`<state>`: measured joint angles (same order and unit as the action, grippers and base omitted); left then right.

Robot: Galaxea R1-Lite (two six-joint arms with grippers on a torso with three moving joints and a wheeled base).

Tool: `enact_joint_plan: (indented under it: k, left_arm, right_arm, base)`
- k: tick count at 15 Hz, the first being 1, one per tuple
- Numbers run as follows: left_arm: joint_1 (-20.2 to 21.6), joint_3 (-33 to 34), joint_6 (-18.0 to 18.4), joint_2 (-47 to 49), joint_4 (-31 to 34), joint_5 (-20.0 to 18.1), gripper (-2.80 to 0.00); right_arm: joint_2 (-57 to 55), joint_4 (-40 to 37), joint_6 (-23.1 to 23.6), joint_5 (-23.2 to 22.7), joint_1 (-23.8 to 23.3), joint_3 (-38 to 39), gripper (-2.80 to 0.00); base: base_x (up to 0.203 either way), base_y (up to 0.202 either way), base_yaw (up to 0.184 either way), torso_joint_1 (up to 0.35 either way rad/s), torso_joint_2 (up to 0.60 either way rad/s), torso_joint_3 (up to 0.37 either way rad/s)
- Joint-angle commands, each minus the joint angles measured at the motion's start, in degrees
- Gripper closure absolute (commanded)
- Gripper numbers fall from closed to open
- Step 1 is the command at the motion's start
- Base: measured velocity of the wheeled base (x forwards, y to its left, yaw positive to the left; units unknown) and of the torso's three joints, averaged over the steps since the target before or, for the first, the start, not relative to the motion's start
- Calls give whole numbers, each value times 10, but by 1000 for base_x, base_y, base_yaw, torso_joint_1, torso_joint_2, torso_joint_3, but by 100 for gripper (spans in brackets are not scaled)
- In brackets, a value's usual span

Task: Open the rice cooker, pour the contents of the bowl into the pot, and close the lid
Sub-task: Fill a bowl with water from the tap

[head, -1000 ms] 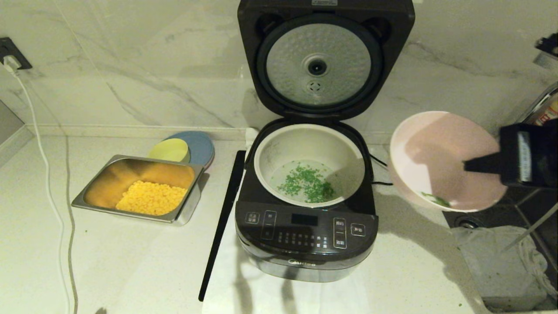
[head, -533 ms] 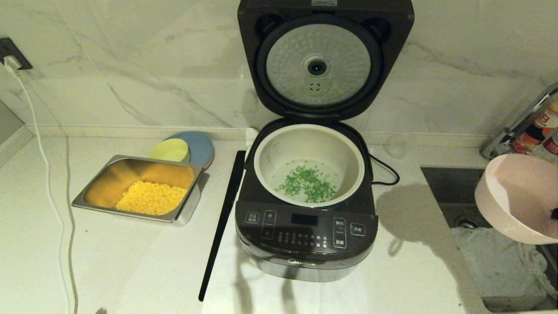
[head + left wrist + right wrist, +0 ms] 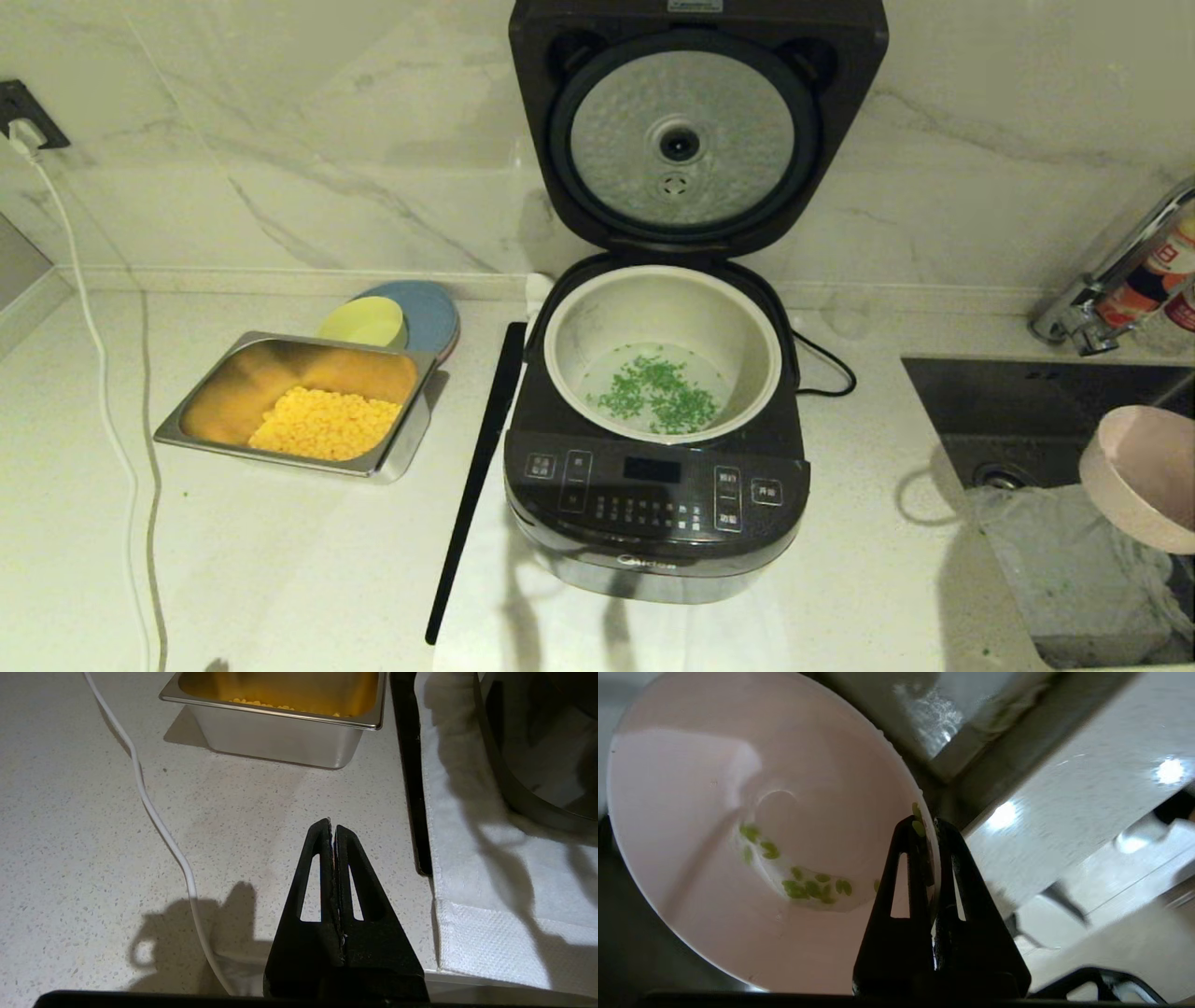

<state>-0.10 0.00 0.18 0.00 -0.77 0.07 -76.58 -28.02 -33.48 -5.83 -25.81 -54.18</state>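
The dark rice cooker [image 3: 656, 504] stands mid-counter with its lid [image 3: 681, 140] raised, silver underside facing me. Its cream pot [image 3: 758, 317] holds green chopped bits [image 3: 658, 392] on the bottom. The pink bowl [image 3: 1141, 471] hangs tilted at the far right over the sink. In the right wrist view my right gripper [image 3: 928, 828] is shut on the bowl's rim, one finger inside; the bowl [image 3: 691, 788] keeps a few green bits [image 3: 810, 889]. My left gripper [image 3: 331, 826] is shut on nothing, low over the counter left of the cooker.
A steel tray [image 3: 233, 345] of yellow corn sits left of the cooker, with a yellow-green bowl [image 3: 364, 322] on a blue plate behind it. A black strip [image 3: 476, 467] edges a white cloth under the cooker. A white cable [image 3: 103, 373] runs down the left. Sink [image 3: 990, 411] and tap [image 3: 1092, 308] lie right.
The right gripper has carried the pink bowl away from the cooker, rightward and lower, out over the sink; the arm itself has left the head view. The cooker stays open.
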Motion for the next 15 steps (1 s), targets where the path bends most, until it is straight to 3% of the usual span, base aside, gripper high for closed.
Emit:
enact_joint_plan:
  k: [1, 7, 12, 15]
  left_arm:
    - [0, 5, 0, 0, 0, 0, 0]
    - [0, 5, 0, 0, 0, 0, 0]
    - [0, 5, 0, 0, 0, 0, 0]
    - [0, 5, 0, 0, 0, 0, 0]
  right_arm:
    - [-61, 36, 10, -40, -104, 24, 0]
    - [-181, 91, 37, -111, -260, 24, 0]
    - [-266, 132, 42, -125, -327, -22, 0]
    - [-294, 137, 45, -133, -334, -52, 0]
  base:
    - [0, 0, 0, 0, 0, 0]
    - [0, 0, 0, 0, 0, 0]
    - [0, 0, 0, 0, 0, 0]
    - [0, 0, 0, 0, 0, 0]
